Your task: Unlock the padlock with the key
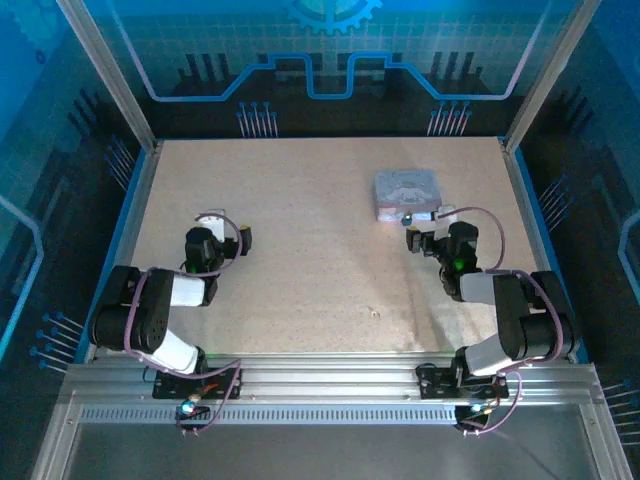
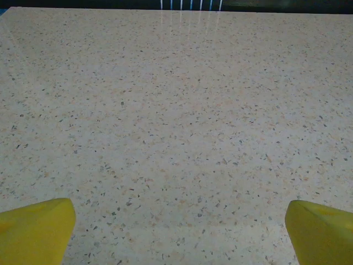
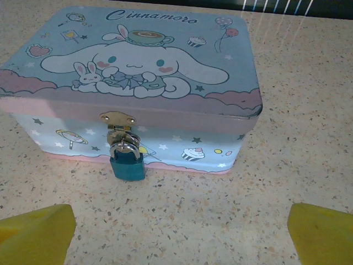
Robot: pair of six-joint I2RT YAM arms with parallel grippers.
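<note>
The padlock is tiny, with a teal body and a silvery shackle. It hangs shut from the brass hasp on the front of a lavender cartoon-printed tin. In the top view the padlock is a small bluish dot at the tin's near side. My right gripper faces the padlock from a short way off, open and holding nothing, with its yellow fingertips wide apart. My left gripper is open over bare table at the left. I see no key.
The speckled beige table has blue edging and glass walls on three sides. A small dark speck lies near the front centre; what it is I cannot tell. The right gripper sits just in front of the tin.
</note>
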